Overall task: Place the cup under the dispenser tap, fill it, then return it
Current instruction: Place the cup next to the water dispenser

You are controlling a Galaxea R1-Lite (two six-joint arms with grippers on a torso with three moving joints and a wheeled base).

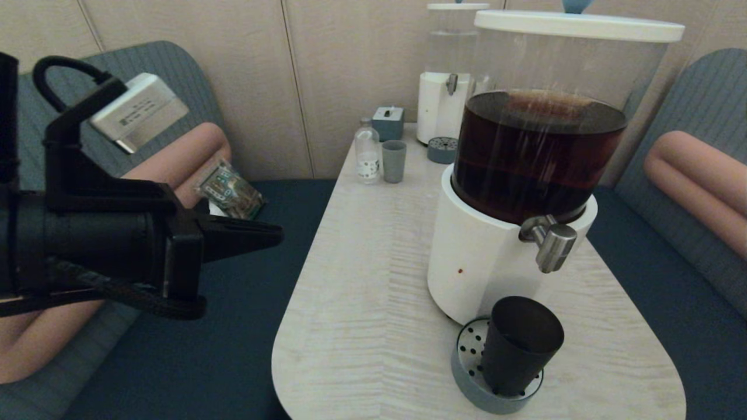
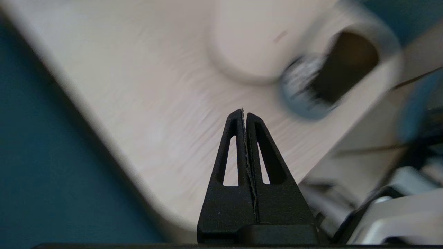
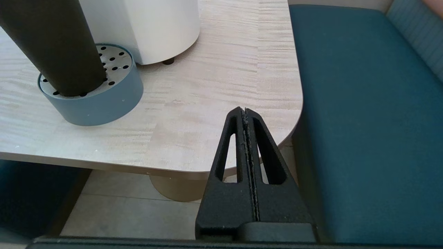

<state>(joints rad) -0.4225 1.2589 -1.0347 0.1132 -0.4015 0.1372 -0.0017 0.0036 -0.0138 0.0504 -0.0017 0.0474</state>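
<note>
Cup (image 1: 519,344) upright on perforated drip tray (image 1: 467,382), below dispenser tap (image 1: 551,242), table's 5 o'clock | left gripper (image 1: 274,235) pressed together, off table's 9 o'clock edge | right gripper (image 3: 245,112) pressed together, empty

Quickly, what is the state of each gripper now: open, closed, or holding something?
Left gripper: closed, holding nothing, raised left of the table.
Right gripper: closed, holding nothing, off the table's near corner.
</note>
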